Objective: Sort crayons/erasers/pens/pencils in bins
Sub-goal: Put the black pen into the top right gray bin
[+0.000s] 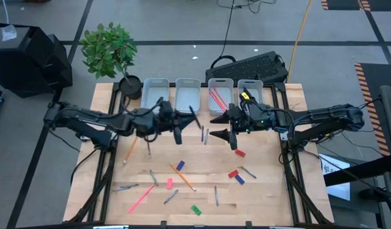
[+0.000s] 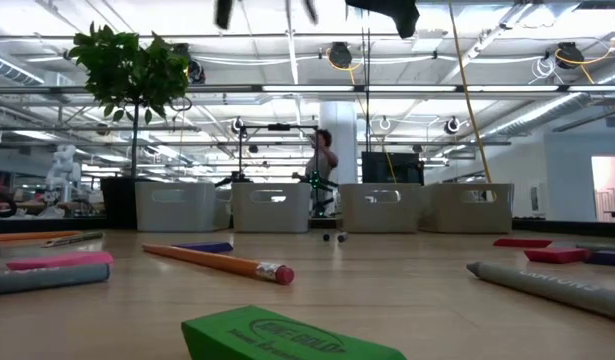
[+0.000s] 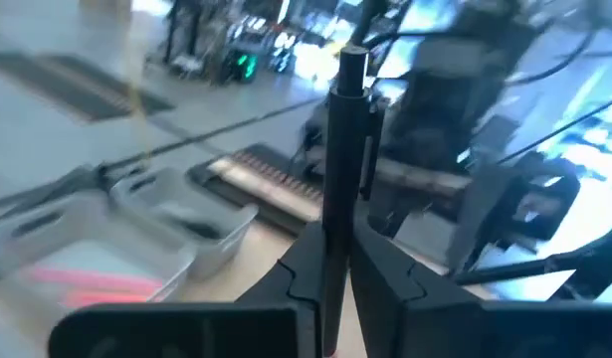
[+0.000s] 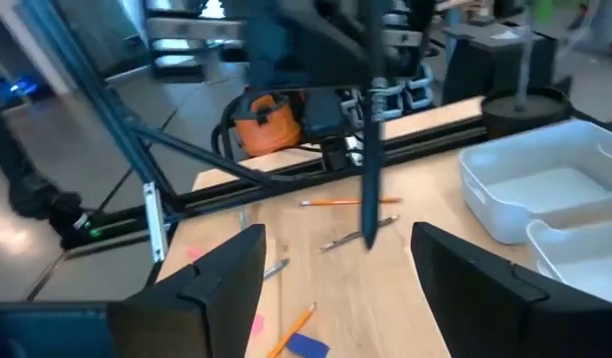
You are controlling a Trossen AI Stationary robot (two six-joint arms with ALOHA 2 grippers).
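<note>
My left gripper (image 1: 184,122) is shut on a dark pen (image 3: 343,149), held above the table just in front of the second of the pale bins (image 1: 187,93). In the high view the pen (image 1: 194,117) shows slanted beside the fingers. My right gripper (image 1: 222,127) hangs open close to its right, and in the right wrist view (image 4: 335,288) nothing is between its fingers. The third bin (image 1: 220,90) holds pink sticks. Erasers lie on the wood: red (image 1: 240,153), blue (image 1: 181,165), pink (image 1: 170,183) and green (image 2: 287,338). My left gripper pinches the pen's shaft (image 3: 331,261) between its two fingers. The pen lies across the fingers and sticks out to one side of them, its clip end (image 3: 351,62) farthest out. Its other end sticks out on the other side. The pen is lifted clear of the table.
A black plant pot (image 1: 131,86) stands left of the bins, and a black case with a handle lies behind them. An orange pencil (image 1: 182,176), a pink stick (image 1: 141,198) and several grey pens (image 1: 125,187) are scattered over the near half. Two thin sticks (image 1: 204,134) lie between the grippers.
</note>
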